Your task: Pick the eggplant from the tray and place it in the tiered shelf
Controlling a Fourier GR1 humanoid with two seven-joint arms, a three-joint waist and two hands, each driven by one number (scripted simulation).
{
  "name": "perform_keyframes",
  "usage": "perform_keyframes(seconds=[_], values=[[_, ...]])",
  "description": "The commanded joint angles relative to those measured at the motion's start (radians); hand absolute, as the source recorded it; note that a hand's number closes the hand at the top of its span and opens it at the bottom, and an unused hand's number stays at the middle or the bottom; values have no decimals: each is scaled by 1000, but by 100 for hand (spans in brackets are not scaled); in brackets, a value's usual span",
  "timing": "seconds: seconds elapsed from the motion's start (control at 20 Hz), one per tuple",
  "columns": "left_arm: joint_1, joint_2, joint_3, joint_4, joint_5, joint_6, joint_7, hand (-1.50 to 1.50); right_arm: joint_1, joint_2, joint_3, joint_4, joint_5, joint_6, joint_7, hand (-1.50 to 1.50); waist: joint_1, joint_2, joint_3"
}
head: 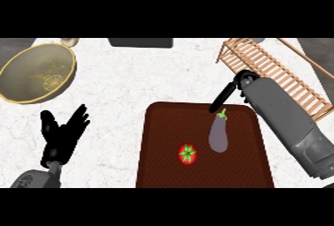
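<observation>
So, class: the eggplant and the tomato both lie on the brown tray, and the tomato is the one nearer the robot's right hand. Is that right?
Not quite. In the head view the eggplant, not the tomato, lies nearer the right hand; both do lie on the brown tray.

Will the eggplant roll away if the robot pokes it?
Probably a bit: the eggplant is rounded and lies on its side on the flat tray, so a sideways push may roll it. Its skin looks smooth, perhaps slippery. It looks solid, so likely stiff, not floppy.

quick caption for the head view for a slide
Right hand reaches toward the eggplant lying beside a tomato on the brown tray.
</observation>
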Motion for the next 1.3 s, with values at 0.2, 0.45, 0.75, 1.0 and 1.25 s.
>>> perform_keyframes(seconds=[0.2,0.45,0.75,1.0,1.25], values=[[12,-16,21,-26,-7,14,31,0,-20,110,19,101,28,-6,146,-150,-17,2,7],[51,-42,-8,-54,-51,43,21,0,-21,111,31,127,36,29,153,-150,-21,-1,6],[40,-14,54,-23,-14,-22,20,0,20,128,74,171,86,32,108,-150,-23,-1,6],[58,-13,62,-70,-38,-14,34,0,39,172,66,209,132,-40,28,-150,-20,2,7],[39,-34,72,-65,-40,-23,57,0,107,175,67,158,168,-86,-23,-150,-27,0,7]])
